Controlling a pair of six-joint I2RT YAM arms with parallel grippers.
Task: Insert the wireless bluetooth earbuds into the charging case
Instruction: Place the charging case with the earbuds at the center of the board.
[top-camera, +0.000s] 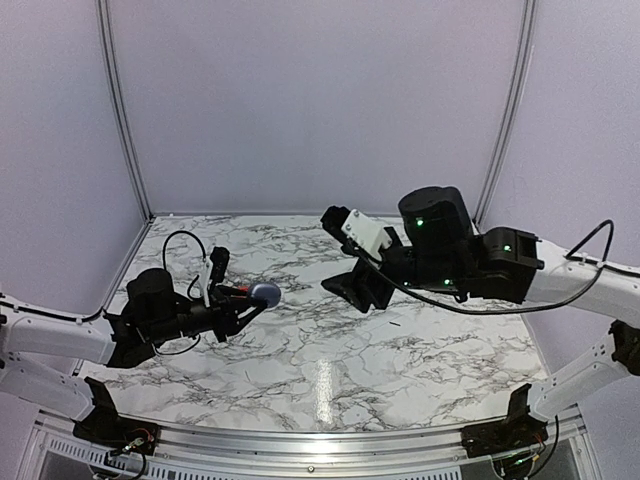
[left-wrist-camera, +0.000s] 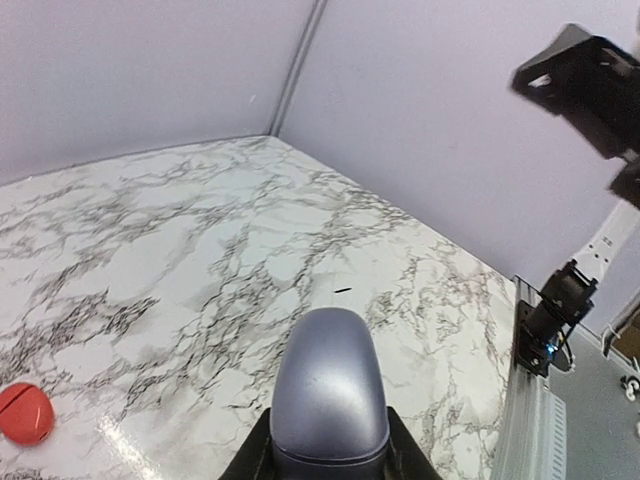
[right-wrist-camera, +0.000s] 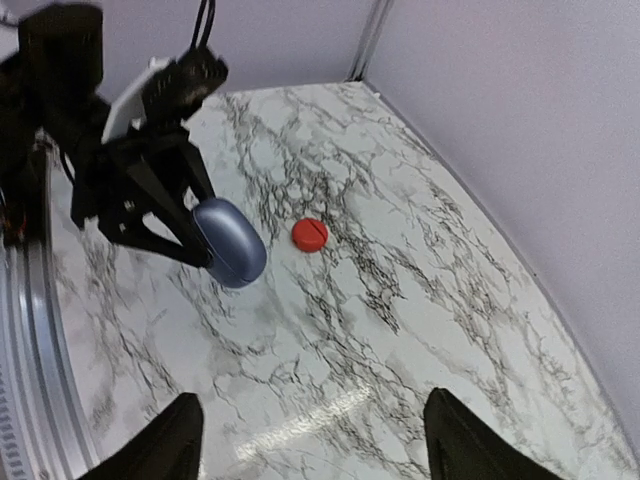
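Observation:
My left gripper (top-camera: 250, 298) is shut on a closed blue-grey charging case (top-camera: 265, 294) and holds it above the marble table, left of centre. The case fills the bottom of the left wrist view (left-wrist-camera: 330, 400) between the jaws. It also shows in the right wrist view (right-wrist-camera: 230, 243). A closed round red case (right-wrist-camera: 309, 234) with a seam lies on the table just beyond it, and also shows in the left wrist view (left-wrist-camera: 25, 412). My right gripper (top-camera: 352, 288) hangs open and empty above the table's middle (right-wrist-camera: 315, 440). No earbuds are in view.
The marble table (top-camera: 330, 370) is walled by pale panels at the back and sides. A tiny dark speck (left-wrist-camera: 343, 291) lies on the table right of centre. A metal rail (top-camera: 300, 440) runs along the near edge.

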